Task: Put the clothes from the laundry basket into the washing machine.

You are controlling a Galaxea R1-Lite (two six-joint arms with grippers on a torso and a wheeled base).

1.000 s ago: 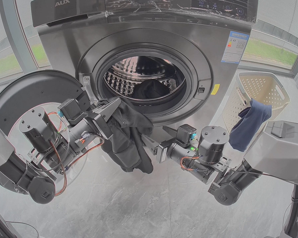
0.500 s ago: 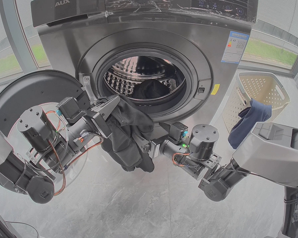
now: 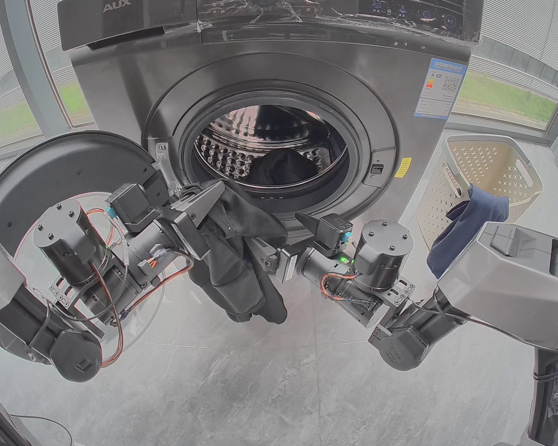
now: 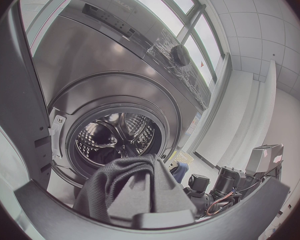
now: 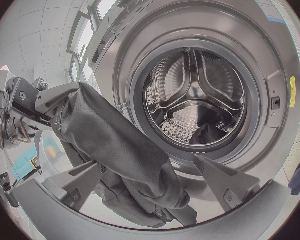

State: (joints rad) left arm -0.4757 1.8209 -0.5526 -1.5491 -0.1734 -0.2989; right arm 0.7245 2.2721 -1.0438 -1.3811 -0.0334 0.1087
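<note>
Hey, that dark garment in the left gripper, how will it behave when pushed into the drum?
Probably floppy: the dark garment droops in folds below the left gripper. Likely light, since one pinch carries it. Its hanging tail may catch on the door rim.

The washing machine (image 3: 378,94) has its round mouth open, with the upper and right part unblocked. A dark cloth (image 3: 282,167) lies low in the drum. The open door (image 3: 62,168) walls off the left side. The black garment (image 3: 239,261), clamped in the left gripper (image 3: 212,198), hangs in front of the lower-left rim and between the right gripper's (image 5: 146,160) spread jaws. Bare floor (image 3: 260,379) lies below. The laundry basket (image 3: 496,156) stands well off to the right.
</note>
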